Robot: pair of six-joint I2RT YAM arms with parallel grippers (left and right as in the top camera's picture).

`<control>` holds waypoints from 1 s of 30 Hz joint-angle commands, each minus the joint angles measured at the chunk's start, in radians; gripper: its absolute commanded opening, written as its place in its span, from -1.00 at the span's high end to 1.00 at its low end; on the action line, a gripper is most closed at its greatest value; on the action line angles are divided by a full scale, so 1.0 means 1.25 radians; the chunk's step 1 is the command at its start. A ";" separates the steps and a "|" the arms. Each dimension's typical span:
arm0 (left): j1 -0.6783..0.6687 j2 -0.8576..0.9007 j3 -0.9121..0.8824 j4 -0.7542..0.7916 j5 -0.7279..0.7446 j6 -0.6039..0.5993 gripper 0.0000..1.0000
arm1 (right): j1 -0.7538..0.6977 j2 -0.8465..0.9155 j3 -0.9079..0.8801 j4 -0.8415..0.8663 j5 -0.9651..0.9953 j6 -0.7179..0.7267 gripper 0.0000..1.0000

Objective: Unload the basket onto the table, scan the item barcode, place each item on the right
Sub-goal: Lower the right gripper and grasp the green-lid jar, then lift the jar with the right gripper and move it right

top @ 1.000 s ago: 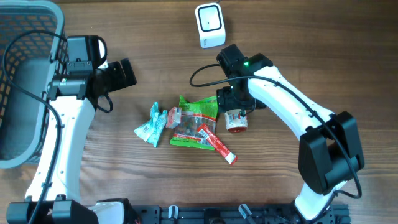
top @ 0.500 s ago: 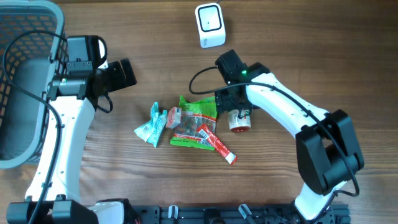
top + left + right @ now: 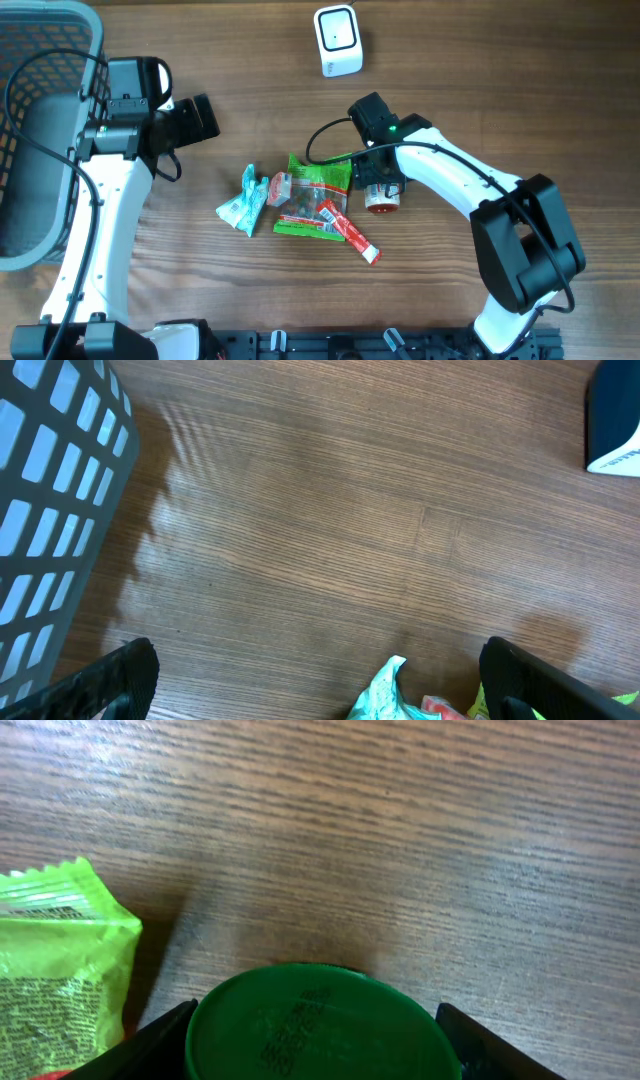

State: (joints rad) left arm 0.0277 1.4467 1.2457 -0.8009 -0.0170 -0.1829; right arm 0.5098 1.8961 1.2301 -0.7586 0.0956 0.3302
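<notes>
A small jar with a green lid (image 3: 318, 1020) lies on the wooden table, red and white from above (image 3: 382, 198). My right gripper (image 3: 315, 1055) straddles the lid, its two dark fingers (image 3: 160, 1040) pressed against either side. From overhead the right gripper (image 3: 378, 186) covers the jar's top end. The white barcode scanner (image 3: 337, 40) stands at the table's far edge, and its corner shows in the left wrist view (image 3: 615, 420). My left gripper (image 3: 200, 118) hangs open over bare wood, nothing between its fingers (image 3: 125, 680).
A pile of snack packets lies left of the jar: a green pouch (image 3: 315, 190) (image 3: 55, 970), a teal wrapper (image 3: 243, 200) (image 3: 385, 695) and a red stick pack (image 3: 350, 232). A grey plastic basket (image 3: 40, 130) (image 3: 50, 510) fills the far left.
The right gripper has moved down onto the jar and its fingers have narrowed onto the lid. The left arm has not moved.
</notes>
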 commanded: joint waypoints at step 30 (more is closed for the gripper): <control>0.003 -0.005 0.015 0.002 -0.005 0.015 -1.00 | -0.016 -0.257 0.060 -0.125 -0.035 -0.015 -0.28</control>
State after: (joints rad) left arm 0.0277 1.4467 1.2457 -0.8013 -0.0170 -0.1829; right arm 0.5003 1.7058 1.2671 -0.8986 0.0559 0.3267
